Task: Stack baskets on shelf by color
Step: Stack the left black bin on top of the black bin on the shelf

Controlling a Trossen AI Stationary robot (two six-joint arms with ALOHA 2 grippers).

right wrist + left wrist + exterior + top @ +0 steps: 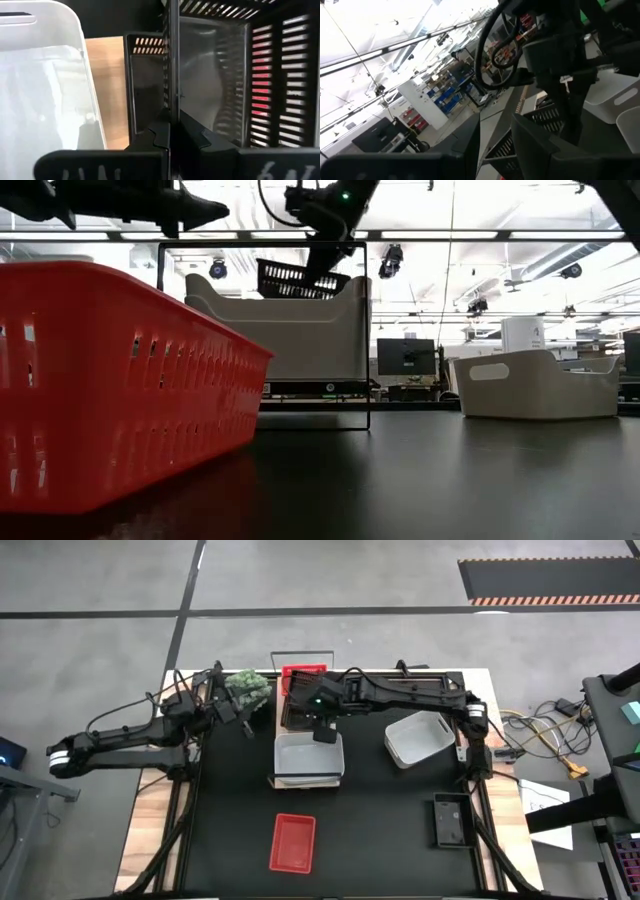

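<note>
Pincer [170, 132] of right arm grips black basket [215, 75] wall above shelf [107, 90].

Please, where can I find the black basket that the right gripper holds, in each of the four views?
High view: black basket over the shelf, beside the red basket.
Low view: top centre, above the white basket.
Left wrist view: slatted wall, lower middle.
Right wrist view: fills the right half, right gripper shut on its wall.
Shared landmark: the white basket under it.
</note>
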